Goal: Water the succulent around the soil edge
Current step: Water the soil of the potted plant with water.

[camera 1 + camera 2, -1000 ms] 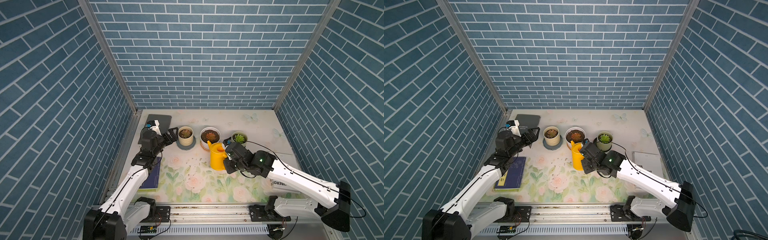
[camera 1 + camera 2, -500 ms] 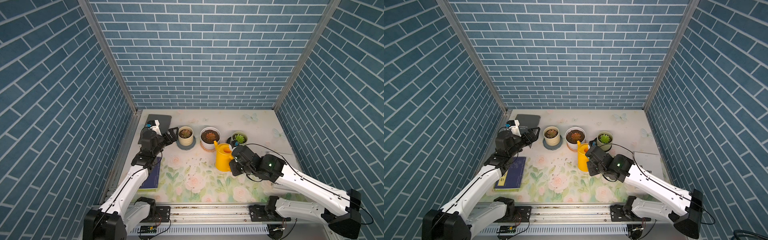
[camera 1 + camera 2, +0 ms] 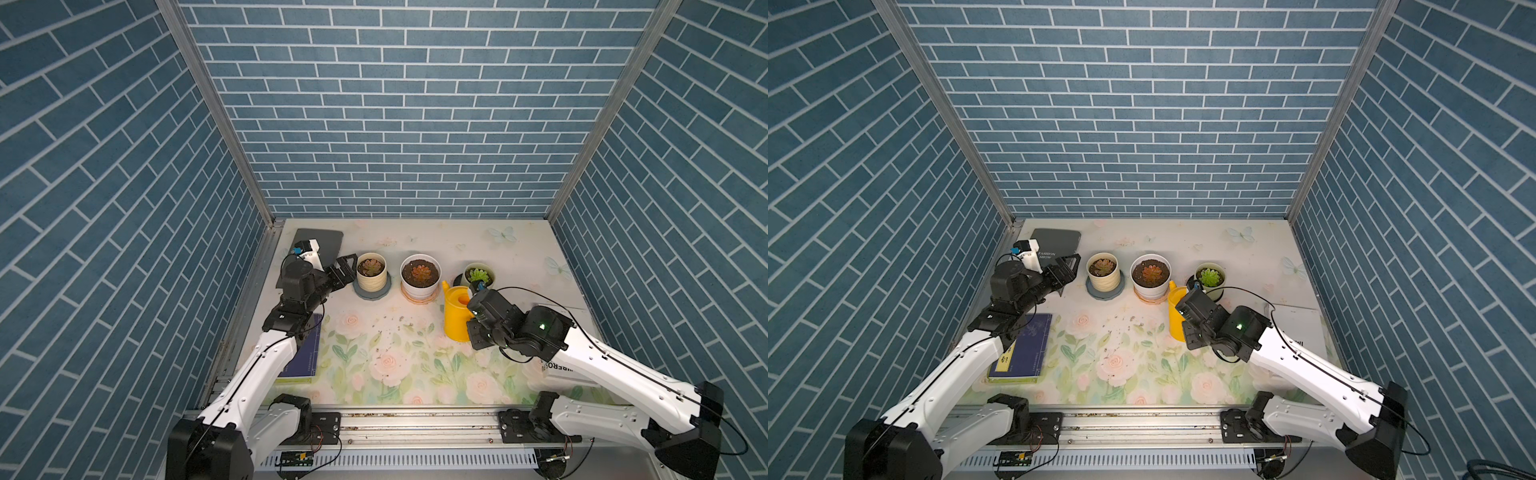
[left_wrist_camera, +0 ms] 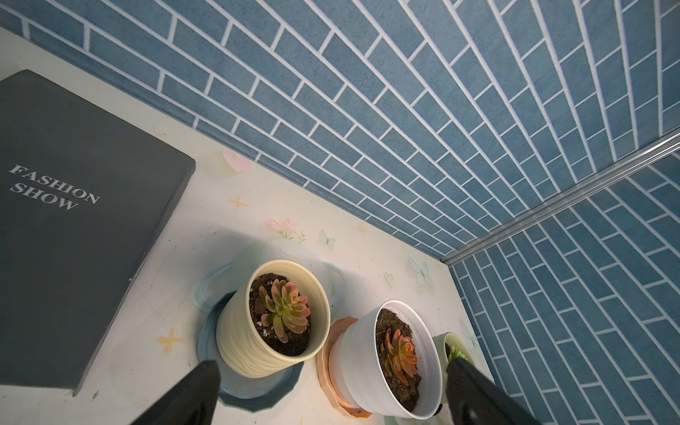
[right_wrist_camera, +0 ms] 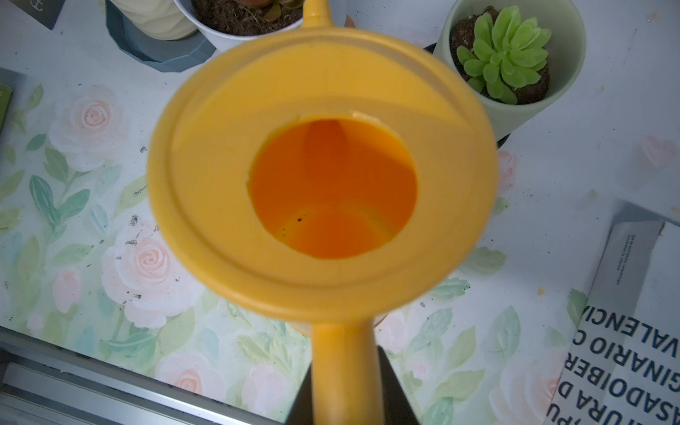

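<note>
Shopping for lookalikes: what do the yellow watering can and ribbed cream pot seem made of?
The watering can looks like moulded plastic: uniform yellow, smooth, dull sheen. The ribbed cream pot could be glazed ceramic or plastic; its soft gloss leaves that open.

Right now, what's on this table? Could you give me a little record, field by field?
plant to water: the succulent, an orange-red rosette in a white pot on an orange saucer
soil edge: dark ring between rosette and rim
watering can: yellow, upright, spout toward the white pot
right gripper: shut on the watering can's handle
left gripper: open, empty, beside the cream ribbed pot
other plants: reddish-green rosette in the cream ribbed pot; green rosette in a pale green pot
</note>
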Tool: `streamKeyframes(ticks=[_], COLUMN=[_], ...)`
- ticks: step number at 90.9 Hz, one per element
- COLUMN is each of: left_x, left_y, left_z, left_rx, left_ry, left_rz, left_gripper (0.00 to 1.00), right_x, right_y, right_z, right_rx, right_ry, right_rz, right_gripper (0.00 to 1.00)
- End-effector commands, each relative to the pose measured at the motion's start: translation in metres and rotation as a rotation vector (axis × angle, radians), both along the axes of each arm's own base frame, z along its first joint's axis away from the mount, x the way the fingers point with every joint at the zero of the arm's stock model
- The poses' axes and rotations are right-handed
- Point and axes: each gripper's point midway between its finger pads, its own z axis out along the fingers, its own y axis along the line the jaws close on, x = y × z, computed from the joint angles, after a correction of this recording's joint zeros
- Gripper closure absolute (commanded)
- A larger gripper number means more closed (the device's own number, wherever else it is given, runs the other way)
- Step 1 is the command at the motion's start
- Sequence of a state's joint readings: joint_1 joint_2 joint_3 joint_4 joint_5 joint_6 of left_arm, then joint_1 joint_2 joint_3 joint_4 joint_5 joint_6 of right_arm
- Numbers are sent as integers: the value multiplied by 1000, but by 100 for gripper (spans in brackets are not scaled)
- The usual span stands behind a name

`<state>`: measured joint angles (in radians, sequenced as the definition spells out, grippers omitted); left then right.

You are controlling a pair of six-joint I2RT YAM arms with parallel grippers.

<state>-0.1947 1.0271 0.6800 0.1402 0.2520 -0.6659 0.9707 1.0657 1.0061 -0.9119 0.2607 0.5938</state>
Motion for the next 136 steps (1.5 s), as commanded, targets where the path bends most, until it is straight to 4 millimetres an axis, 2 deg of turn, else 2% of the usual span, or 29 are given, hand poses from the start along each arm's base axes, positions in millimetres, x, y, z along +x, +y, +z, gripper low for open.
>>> streamKeyframes(ticks=[1,23,39,52,81,96,112,136], left_x=[0,2,2,2,3,3,3,2], left_y=[-2,-2,-2,-2,-2,-2,-1,-3], left_z=[2,-1,-2,-2,-3,-3,-3,-2], left_rx=[-4,-4,-5,-2,-2,-4,-1,-4], left_ry=[-14,-5,-4,-2,0,0,-1,-2], left_rz=[-9,-10,-9,-7,-7,-7,-4,-9], left_gripper=[0,0,0,0,0,0,0,0], right_x=[0,-8,-13,-13,-19,-23,-20,-11], right_y=[13,40,63,71,49,33,15,-12], right_z=[5,13,11,8,4,-6,-10,-4], right_rx=[26,75,98,103,72,44,14,19], right_ry=[-40,-64,-50,-41,-10,9,-3,-20], right_rz=[65,140,194,207,135,89,35,-55], right_gripper=[100,100,100,100,100,100,100,100])
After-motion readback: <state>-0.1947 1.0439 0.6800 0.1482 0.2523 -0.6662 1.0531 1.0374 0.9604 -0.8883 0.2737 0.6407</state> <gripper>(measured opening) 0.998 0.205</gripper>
